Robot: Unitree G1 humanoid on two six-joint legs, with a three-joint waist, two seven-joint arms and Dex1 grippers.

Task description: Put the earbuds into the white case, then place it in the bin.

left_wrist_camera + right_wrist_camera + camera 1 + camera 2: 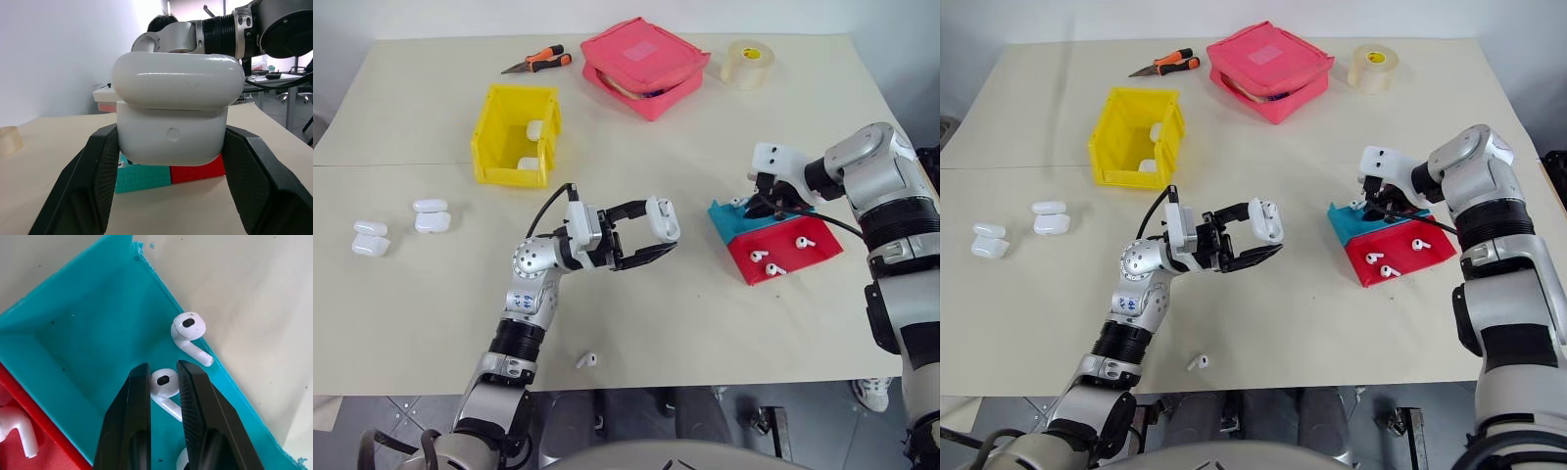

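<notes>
Earbud (163, 382), stem along fingers (195, 401)

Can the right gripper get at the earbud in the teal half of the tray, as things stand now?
Probably yes. The right gripper is already down inside the teal compartment, its fingers on either side of one earbud. Nothing lies between them; a second earbud sits apart beside the wall.

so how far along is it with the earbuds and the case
Done: two cases already lie in the yellow bin. In hand: the left gripper holds a white case, lid raised, while the right gripper closes on an earbud in the teal tray. Left: putting earbuds in the case, then binning it.
</notes>
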